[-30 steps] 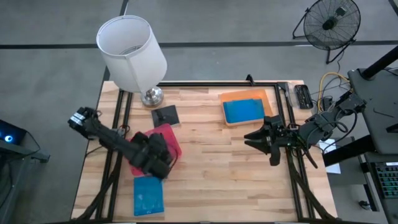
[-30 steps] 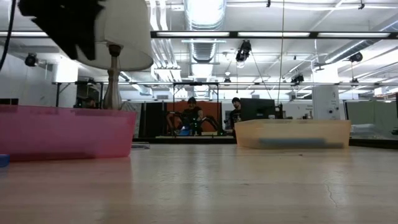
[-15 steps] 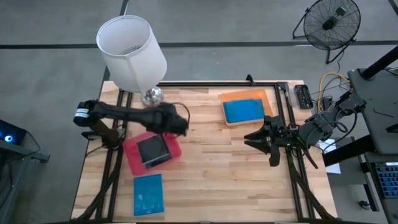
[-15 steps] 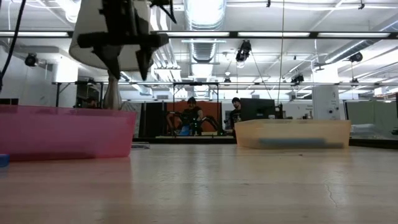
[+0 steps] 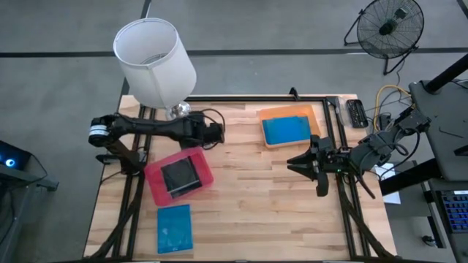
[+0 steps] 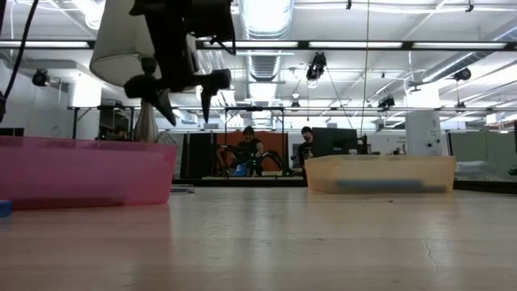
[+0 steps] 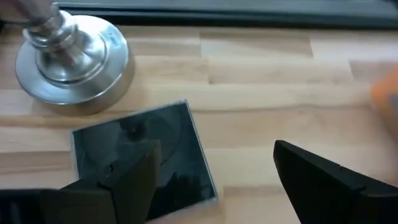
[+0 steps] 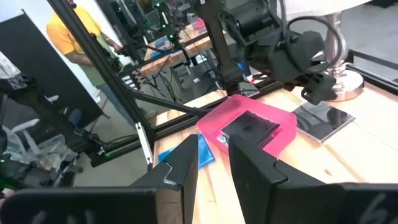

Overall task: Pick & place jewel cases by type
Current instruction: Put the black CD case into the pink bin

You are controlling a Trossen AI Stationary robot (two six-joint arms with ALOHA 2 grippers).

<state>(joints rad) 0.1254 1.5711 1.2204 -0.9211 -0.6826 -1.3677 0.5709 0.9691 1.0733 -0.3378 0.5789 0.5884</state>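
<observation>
A dark jewel case [image 7: 137,146] lies flat on the wood next to the lamp's metal base [image 7: 71,62]. My left gripper [image 7: 214,186] hangs open above it, its fingers on either side of the case's near corner, touching nothing. Another dark case [image 5: 178,175] lies in the pink tray [image 5: 155,191]. A blue case [image 5: 174,229] lies on the table near the front edge. One more blue case [image 5: 285,130] lies in the orange tray [image 5: 311,115]. My right gripper [image 8: 214,168] hovers at the table's right, a narrow gap between its fingers and nothing in it.
A white lamp [image 5: 153,58] stands at the far left corner, close to my left arm. A black frame rail runs around the table. A small dark device [image 5: 356,113] lies at the far right. People stand in the room behind.
My left gripper has swung from above the pink tray toward the table's far edge and a little right, turning at the wrist, and now stands open over the dark case by the lamp. With the arm gone, a dark case shows lying in the pink tray.
</observation>
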